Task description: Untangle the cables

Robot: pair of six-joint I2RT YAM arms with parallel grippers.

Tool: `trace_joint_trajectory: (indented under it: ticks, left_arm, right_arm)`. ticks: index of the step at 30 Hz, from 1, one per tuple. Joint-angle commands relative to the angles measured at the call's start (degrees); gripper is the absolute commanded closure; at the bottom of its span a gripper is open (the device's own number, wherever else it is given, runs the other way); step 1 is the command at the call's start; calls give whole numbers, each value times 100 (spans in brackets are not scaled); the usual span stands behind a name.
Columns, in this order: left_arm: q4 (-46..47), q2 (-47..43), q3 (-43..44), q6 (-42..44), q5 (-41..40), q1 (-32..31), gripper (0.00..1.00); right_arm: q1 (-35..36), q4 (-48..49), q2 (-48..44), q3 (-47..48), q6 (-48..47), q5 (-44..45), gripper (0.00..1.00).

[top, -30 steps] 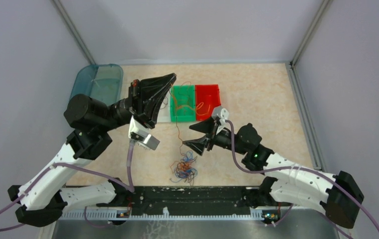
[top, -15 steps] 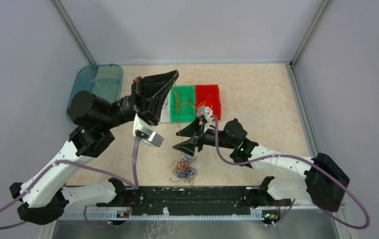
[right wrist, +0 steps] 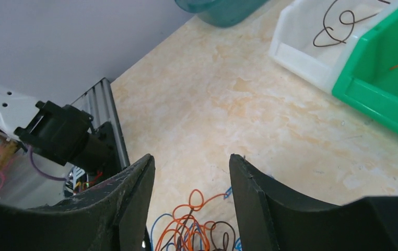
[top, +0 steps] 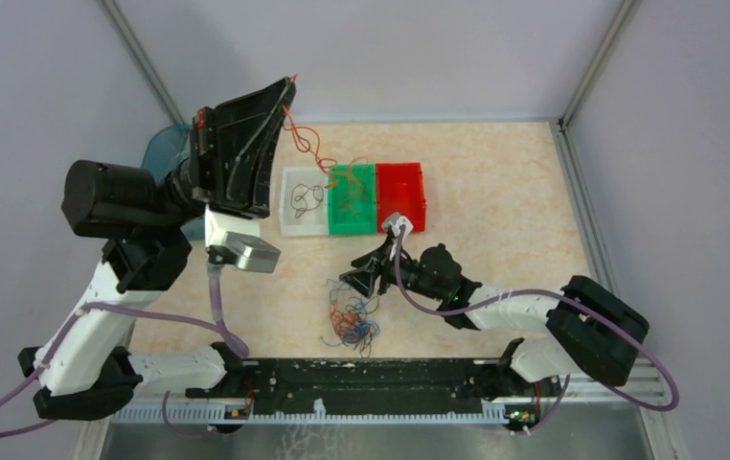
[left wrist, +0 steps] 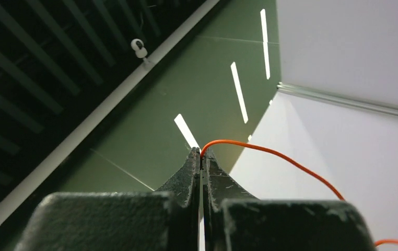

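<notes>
Cables [top: 352, 321] lie clumped on the table [top: 495, 192] beneath the right gripper [right wrist: 191, 162], jaws spread; the left gripper [left wrist: 201, 152], held high, pinches one orange cable [left wrist: 280, 154] trailing toward the green bin [top: 353, 222]

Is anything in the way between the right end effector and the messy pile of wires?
Nothing visible is. The right end effector hangs open close to the tangled cables, and only bare table shows between them.

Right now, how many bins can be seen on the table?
4: a white bin, a green bin and a red bin side by side at the middle, and a teal bin at the far left, partly hidden.
</notes>
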Motion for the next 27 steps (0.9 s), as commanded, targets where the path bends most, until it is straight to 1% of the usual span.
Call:
trace_joint_trajectory:
  ticks: [1, 6, 9, 12, 15, 19, 23, 27]
  left_arm:
    - [149, 54, 365, 68, 247, -12, 100]
    - [-22, -194, -4, -75, 309, -16, 100]
    - [-131, -318, -354, -223, 271, -11, 100]
    - [-247, -426, -718, -454, 70, -8, 100]
    - [-533, -478, -1147, -914, -400, -10, 100]
    - [-681, -439, -2023, -1407, -1414, -1, 100]
    - [-613, 4, -2595, -1832, -2466, 25, 100]
    - [-311, 495, -2767, -2288, -2586, 449, 100]
  right_arm:
    - [55, 789, 14, -100, 202, 424, 45]
    - [50, 645, -336, 47, 132, 429, 43]
    - [47, 322, -551, 164, 8, 495, 43]
    - [41, -101, -836, 191, -128, 758, 41]
    - [-15, -580, -1142, 173, -284, 1260, 40]
    - [-271, -1756, -1544, 300, -288, 2442, 40]
    - [-585, -2559, -1854, 333, -368, 3264, 42]
    - [-816, -2888, -2068, 253, -507, 3656, 42]
